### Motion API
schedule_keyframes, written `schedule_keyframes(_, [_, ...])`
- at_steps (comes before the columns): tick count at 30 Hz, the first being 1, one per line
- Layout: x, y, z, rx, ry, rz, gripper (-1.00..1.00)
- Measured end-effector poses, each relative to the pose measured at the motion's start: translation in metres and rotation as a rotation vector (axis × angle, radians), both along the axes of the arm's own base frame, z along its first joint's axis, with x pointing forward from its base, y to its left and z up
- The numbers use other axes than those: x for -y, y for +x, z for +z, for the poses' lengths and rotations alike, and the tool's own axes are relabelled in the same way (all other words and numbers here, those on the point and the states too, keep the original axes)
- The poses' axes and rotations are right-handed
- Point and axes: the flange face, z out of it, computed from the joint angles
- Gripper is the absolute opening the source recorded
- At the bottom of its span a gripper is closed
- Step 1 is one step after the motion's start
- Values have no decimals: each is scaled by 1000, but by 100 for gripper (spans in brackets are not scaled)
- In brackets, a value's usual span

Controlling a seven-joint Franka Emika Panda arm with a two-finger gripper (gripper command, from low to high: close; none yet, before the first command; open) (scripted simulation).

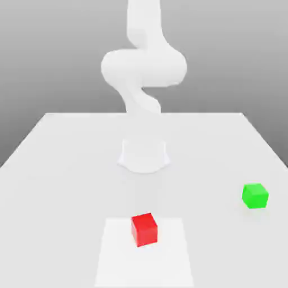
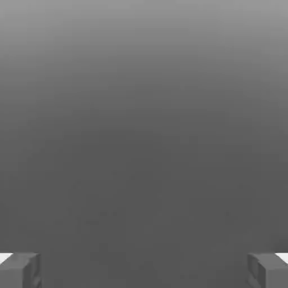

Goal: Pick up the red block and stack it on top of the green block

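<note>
Red block [image 1: 144,229] sits nearest me on a paler patch [image 1: 174,253] of the white surface [image 1: 67,169]. My claw [image 2: 144,270] gapes wide, nothing between its fingertips [image 2: 19,269]. Green block [image 1: 255,196] lies well apart toward the exterior view's right, nothing between them.

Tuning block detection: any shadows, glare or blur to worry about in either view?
Exterior view: flat, even light, no cast shadows or glare; red block and green block crisp, arm pale against grey. Hand view: smooth grey gradient, the gripper's fingertips sharp and wide apart.
</note>
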Motion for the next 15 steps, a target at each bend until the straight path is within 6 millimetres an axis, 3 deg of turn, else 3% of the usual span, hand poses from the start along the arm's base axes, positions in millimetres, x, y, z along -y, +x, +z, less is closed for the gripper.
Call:
schedule_keyframes(4, [3, 42, -99, -151, 6, 68, 0])
schedule_keyframes(8, [-1, 59, -199, -297, -7, 132, 0])
schedule_keyframes(12, [-8, 53, -299, -447, -41, 194, 0])
schedule_keyframes(15, [-10, 31, -375, -570, -84, 243, 0])
